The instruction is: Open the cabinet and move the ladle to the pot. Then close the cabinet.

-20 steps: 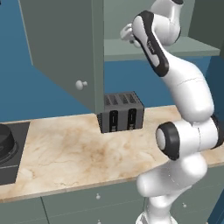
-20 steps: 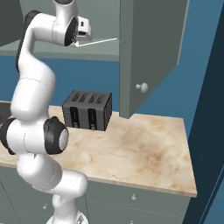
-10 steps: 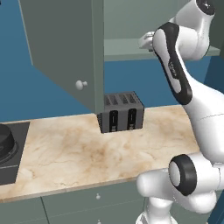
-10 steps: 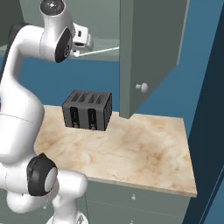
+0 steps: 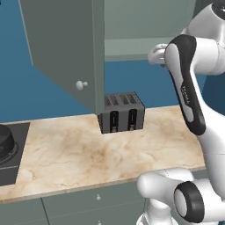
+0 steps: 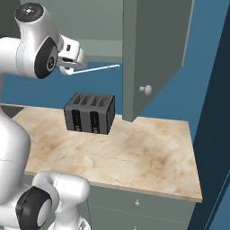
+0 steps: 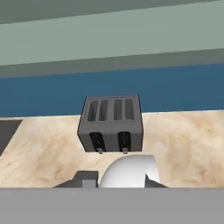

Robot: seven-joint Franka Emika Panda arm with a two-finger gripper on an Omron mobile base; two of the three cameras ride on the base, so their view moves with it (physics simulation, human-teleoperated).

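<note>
The cabinet stands with both doors swung open; its right door hangs over the counter. My gripper is in front of the cabinet's underside, above the toaster, and is shut on the ladle, whose thin light handle points right toward that door. In the hand view the ladle's white round bowl sits at the bottom, between the fingers. In the left base view the gripper is partly hidden behind my own forearm. The dark pot shows in part at the far left, on the stove.
A dark slotted toaster stands at the back of the marble counter, directly below my hand. The left door's knob juts out near its lower edge. Low drawer fronts run under the counter edge.
The hand has come down and away from the cabinet shelf with the ladle in it. My forearm has swung lower and closer to the cameras.
</note>
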